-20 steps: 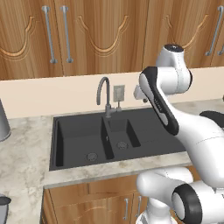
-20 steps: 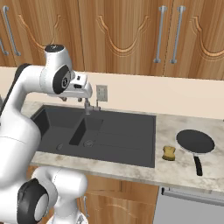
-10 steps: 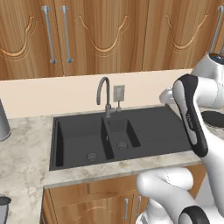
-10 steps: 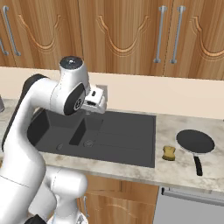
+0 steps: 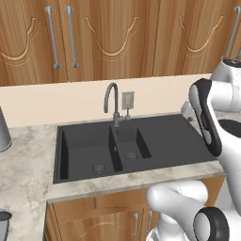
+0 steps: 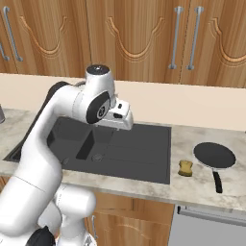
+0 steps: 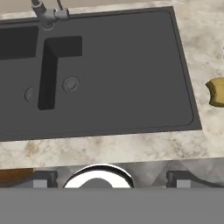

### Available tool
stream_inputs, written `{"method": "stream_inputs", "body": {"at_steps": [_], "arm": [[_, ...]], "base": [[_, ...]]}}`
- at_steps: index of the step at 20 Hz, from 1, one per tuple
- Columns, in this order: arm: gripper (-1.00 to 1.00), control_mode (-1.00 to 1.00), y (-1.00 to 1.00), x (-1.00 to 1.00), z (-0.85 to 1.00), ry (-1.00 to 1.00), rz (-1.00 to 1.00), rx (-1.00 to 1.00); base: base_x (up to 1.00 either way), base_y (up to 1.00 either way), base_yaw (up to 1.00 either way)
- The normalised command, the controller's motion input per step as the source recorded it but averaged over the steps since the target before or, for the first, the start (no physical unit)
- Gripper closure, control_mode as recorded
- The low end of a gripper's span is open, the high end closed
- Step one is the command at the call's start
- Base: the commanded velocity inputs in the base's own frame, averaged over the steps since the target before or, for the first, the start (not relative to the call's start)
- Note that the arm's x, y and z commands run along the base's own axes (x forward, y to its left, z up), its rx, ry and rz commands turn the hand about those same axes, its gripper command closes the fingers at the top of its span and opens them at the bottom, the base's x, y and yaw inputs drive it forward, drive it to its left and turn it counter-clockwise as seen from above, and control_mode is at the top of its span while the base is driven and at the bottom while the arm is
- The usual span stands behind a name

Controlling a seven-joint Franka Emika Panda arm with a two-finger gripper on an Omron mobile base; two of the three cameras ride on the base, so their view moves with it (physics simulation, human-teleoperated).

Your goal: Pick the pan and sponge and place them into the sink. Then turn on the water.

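The black pan (image 6: 214, 156) lies on the counter right of the sink, its handle pointing to the front edge. The yellow-tan sponge (image 6: 185, 167) rests just left of it, beside the sink's right rim; the hand view catches the sponge (image 7: 216, 92) at its right edge. The matte black sink (image 6: 144, 149) has two basins and a flat drainboard (image 7: 122, 65). My gripper (image 6: 120, 124) hovers above the drainboard, well left of the sponge. Its tips (image 7: 111, 178) stand wide apart and open, with nothing between them. No water runs from the grey faucet (image 5: 112, 101).
A wall outlet (image 5: 127, 100) sits behind the faucet. A grey vessel (image 5: 2, 134) stands on the marble counter far left. Wooden cabinets with long handles (image 6: 175, 36) hang above. A dishwasher front (image 6: 206, 226) lies below the pan.
The arm has swung right, carrying the hand from beside the faucet out over the drainboard, closer to the sponge. Pan and sponge have not moved.
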Motion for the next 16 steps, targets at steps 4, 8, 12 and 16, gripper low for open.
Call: {"method": "stream_inputs", "body": {"at_steps": [4,8,12,16], "arm": [[-1.00,-1.00,-1.00,-0.17,-0.01,0.05,0.00,-0.01],[-1.00,-1.00,-1.00,-0.06,-0.13,0.11,0.00,-0.02],[-1.00,-1.00,-1.00,0.00,-0.34,0.18,0.00,-0.09],[-1.00,-1.00,-0.97,0.00,-0.59,0.14,-0.01,-0.18]], "base": [[0.00,0.00,0.00],[0.00,0.00,0.00],[0.00,0.00,0.00],[0.00,0.00,0.00]]}}
